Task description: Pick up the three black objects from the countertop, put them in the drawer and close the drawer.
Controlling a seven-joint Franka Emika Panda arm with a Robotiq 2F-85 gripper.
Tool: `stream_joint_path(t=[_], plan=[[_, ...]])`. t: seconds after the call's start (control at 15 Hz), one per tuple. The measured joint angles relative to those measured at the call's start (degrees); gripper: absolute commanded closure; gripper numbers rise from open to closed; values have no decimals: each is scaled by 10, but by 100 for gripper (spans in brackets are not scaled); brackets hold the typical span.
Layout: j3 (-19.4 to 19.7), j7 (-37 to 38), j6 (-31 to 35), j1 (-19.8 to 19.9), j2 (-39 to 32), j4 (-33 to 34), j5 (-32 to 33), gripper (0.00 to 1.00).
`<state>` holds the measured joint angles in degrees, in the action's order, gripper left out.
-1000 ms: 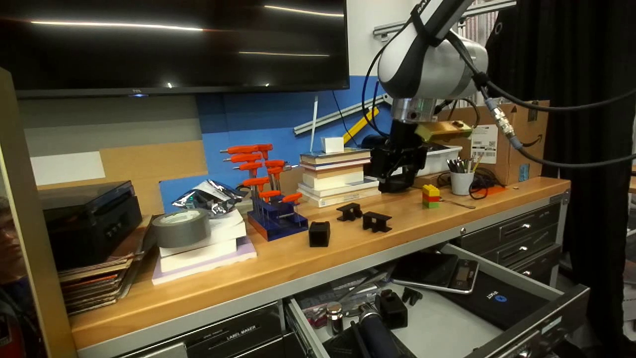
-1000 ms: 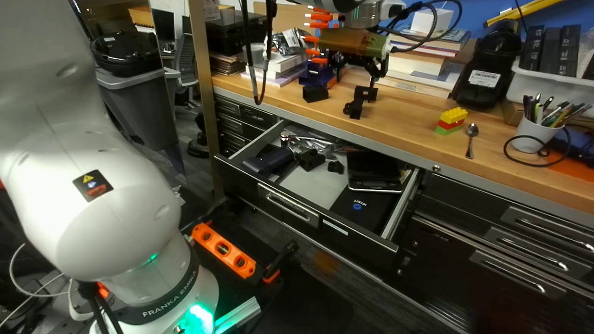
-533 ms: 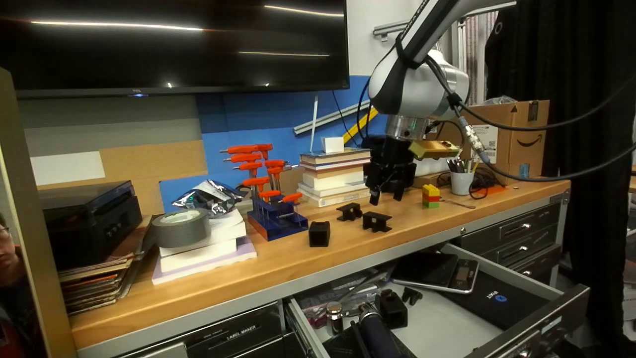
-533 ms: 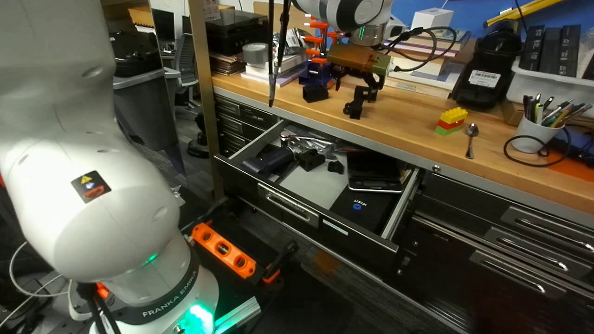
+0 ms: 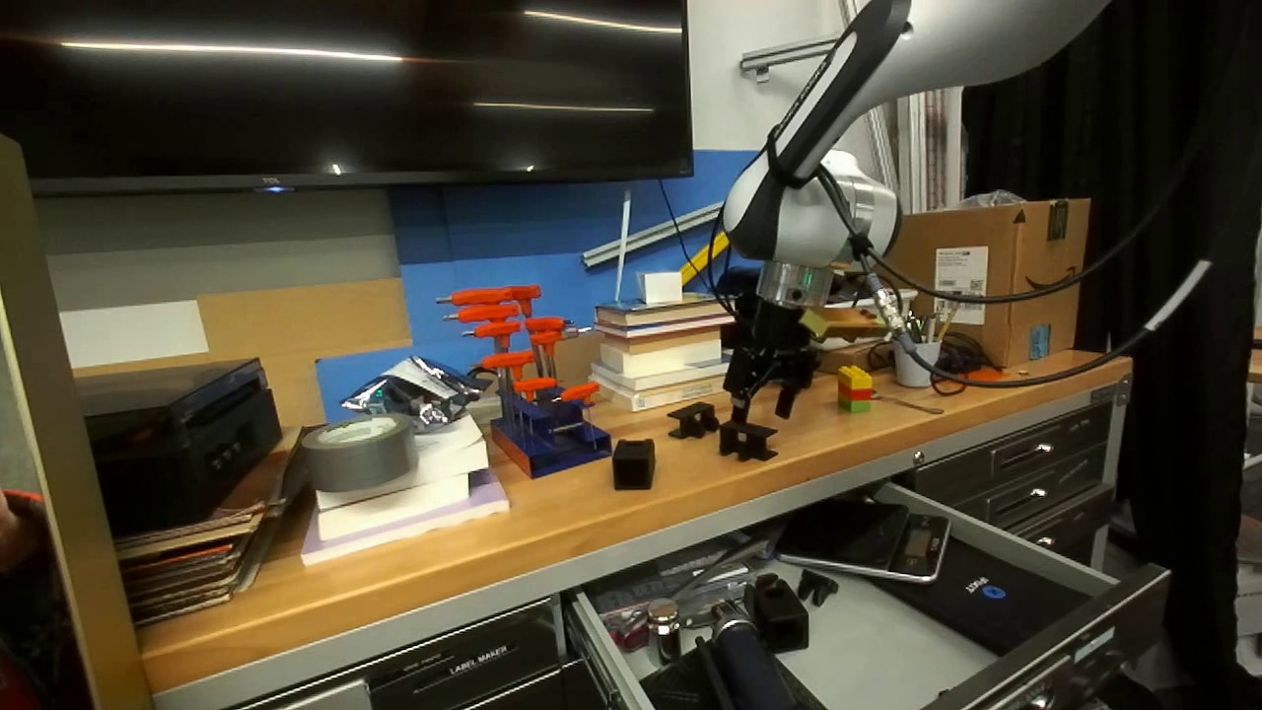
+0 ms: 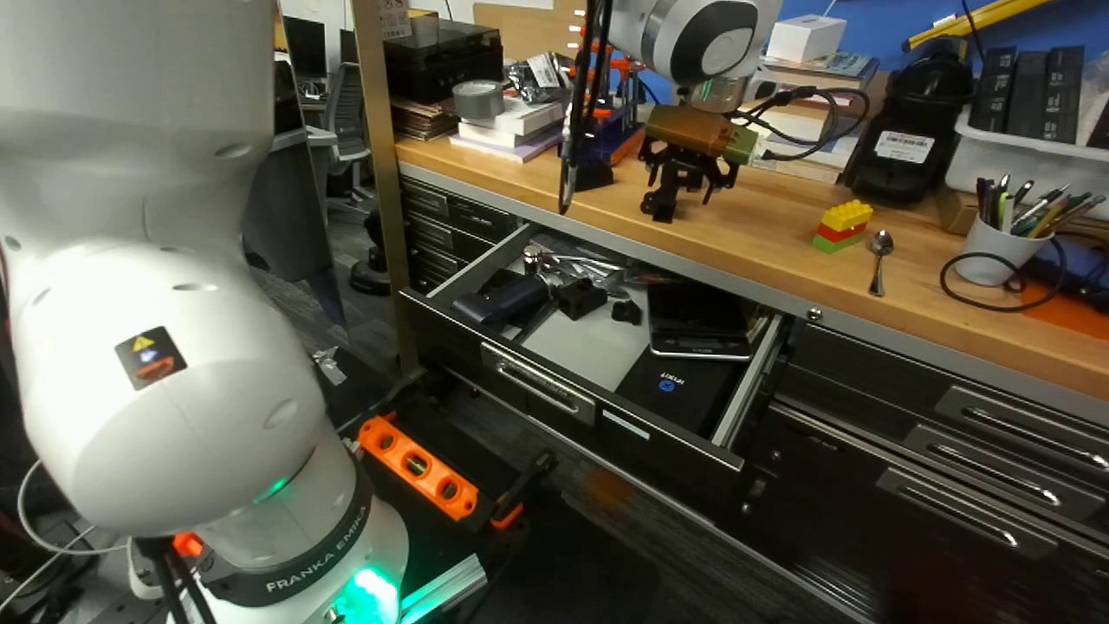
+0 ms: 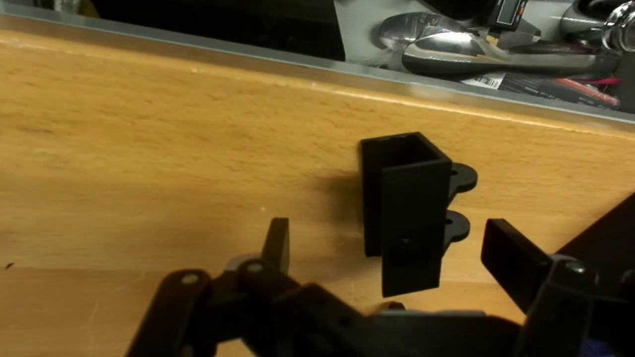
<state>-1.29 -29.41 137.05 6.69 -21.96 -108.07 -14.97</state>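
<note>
Three black objects [image 5: 695, 420] are on the tabletop [image 5: 552, 518], as we see in an exterior view: a boxy one [image 5: 633, 463] near the blue stand [image 5: 537, 456] full of orange-handled hex keys [image 5: 508, 362], plus two brackets [image 5: 747, 440] close to each other. Our pincer [image 5: 764, 402] hangs right by the brackets, and the drawer [image 5: 877, 636] below is pulled open with clutter [image 5: 784, 616] inside. Some toy bricks [image 5: 855, 390] stand off to one side.

In an exterior view with the robot arm [image 6: 191, 433] huge up front, the brackets overlap from where we look, the pincer shows spread right at them, and the boxy one is partly hidden behind a cable [image 6: 569, 156]. We also spot a spoon [image 6: 880, 251] near the bricks.

Wrist view: fingers [image 7: 277, 243] way apart, and one of the brackets, hollow with two little round tabs, shows in the gap, bare tabletop visible on each side of it. Up top we get a slice of the drawer.
</note>
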Motion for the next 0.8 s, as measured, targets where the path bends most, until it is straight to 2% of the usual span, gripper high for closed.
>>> stream_joint_path(t=[0.33, 0.8], plan=[[-10, 0, -32, 17, -43, 54, 1, 0], [-30, 0, -82, 22, -61, 93, 3, 0]])
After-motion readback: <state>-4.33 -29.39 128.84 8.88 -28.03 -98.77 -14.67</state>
